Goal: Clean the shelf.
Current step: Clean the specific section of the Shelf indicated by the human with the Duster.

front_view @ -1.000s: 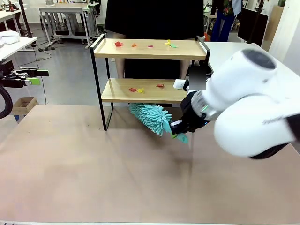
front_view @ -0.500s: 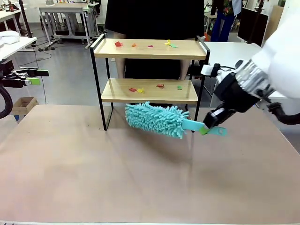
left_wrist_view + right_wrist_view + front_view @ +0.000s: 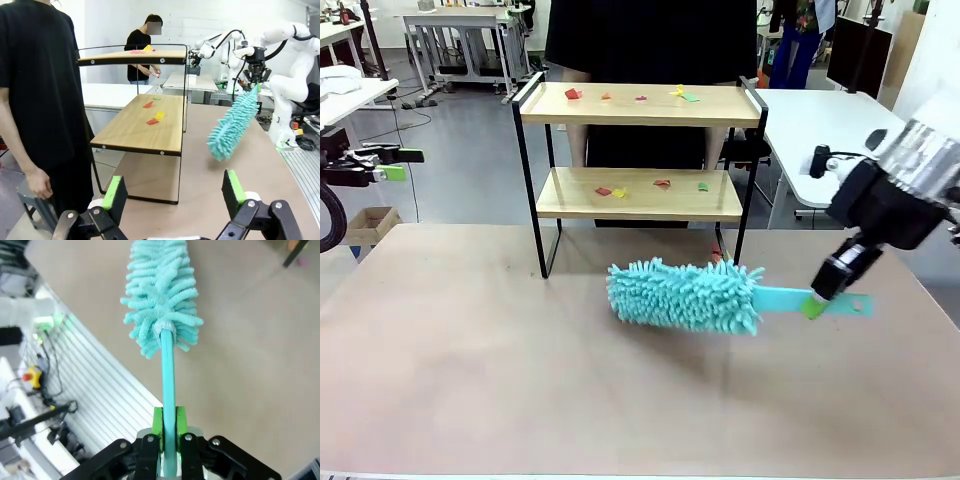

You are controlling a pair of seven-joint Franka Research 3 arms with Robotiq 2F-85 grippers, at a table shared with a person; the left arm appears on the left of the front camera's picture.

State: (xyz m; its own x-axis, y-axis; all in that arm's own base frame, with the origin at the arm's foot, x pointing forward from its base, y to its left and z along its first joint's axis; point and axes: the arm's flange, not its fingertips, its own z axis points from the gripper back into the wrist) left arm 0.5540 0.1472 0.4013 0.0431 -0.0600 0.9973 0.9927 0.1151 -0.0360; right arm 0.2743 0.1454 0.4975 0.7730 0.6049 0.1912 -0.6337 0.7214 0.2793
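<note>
The shelf [image 3: 620, 112] stands at the far side of the table [image 3: 520, 380], just in front of a person [image 3: 650, 40] in black. Small red, orange, yellow and green scraps [image 3: 572, 94] lie on its top board, and a few more sit on the lower board.

The right gripper [image 3: 814, 303] comes in from the right, its jaws clamped on the flat handle of a teal duster [image 3: 685, 295]. The right wrist view shows the green pads [image 3: 158, 421] pressed on both sides of the handle, with the fluffy head [image 3: 160, 295] pointing away over the table. The head is in front of the shelf's right half, apart from it and below the lower board. It is held clear of the table.

The left gripper [image 3: 405, 163] hangs off the table's left edge, well apart from the shelf. Its jaws are spread wide and hold nothing. In its own view, the gripper [image 3: 173, 189] looks along the shelf's [image 3: 135, 132] end, with the duster [image 3: 232, 125] tilted in the air beyond and the person's hand [image 3: 39, 182] hanging at the left.
</note>
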